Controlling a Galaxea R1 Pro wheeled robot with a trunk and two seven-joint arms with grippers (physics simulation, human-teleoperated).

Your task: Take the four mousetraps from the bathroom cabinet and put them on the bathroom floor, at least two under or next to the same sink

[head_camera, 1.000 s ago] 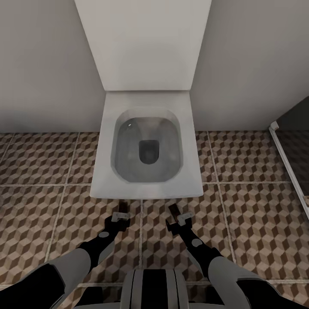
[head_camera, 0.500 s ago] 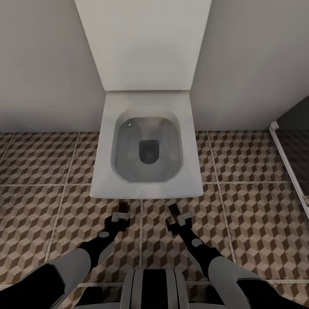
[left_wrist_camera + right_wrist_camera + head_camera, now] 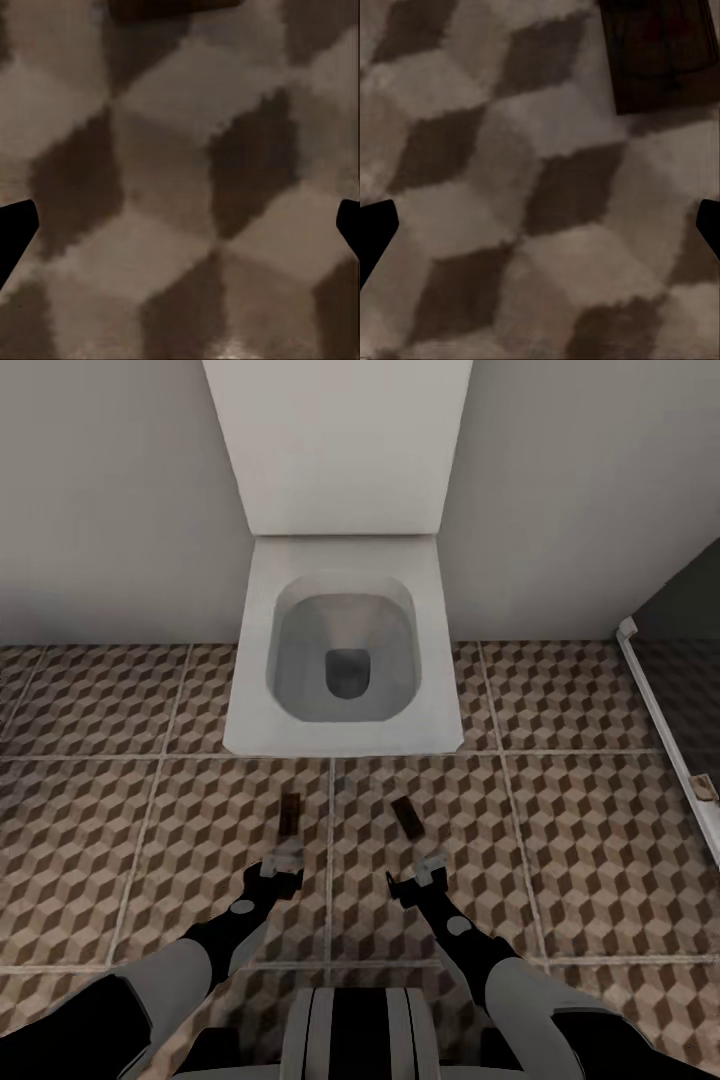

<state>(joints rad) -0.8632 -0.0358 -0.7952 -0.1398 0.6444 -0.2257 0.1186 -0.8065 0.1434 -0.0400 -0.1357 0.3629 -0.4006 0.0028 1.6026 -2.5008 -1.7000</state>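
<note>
Two mousetraps lie flat on the cube-patterned bathroom floor [image 3: 140, 830] in front of the toilet. The left mousetrap [image 3: 291, 815] is just ahead of my left gripper [image 3: 283, 863]. The right mousetrap [image 3: 406, 816] is just ahead of my right gripper [image 3: 420, 863]. Both grippers are open and hold nothing. In the left wrist view a dark edge of a mousetrap [image 3: 172, 6] shows beyond the spread black fingertips [image 3: 15, 232]. The right wrist view has a mousetrap [image 3: 660, 52] on the tiles, clear of the fingertips [image 3: 709, 225]. The cabinet, the sink and the other mousetraps are out of view.
A white toilet [image 3: 255, 660] with its lid raised [image 3: 335, 450] stands against the grey wall straight ahead. At the right runs the white frame of the shower [image 3: 665, 730], with the dark shower floor [image 3: 695, 680] behind it. Tiled floor stretches to both sides.
The whole view has shifted: the toilet now looks farther off. Both mousetraps, earlier at my fingertips, now lie on the tiles a short way ahead of the grippers.
</note>
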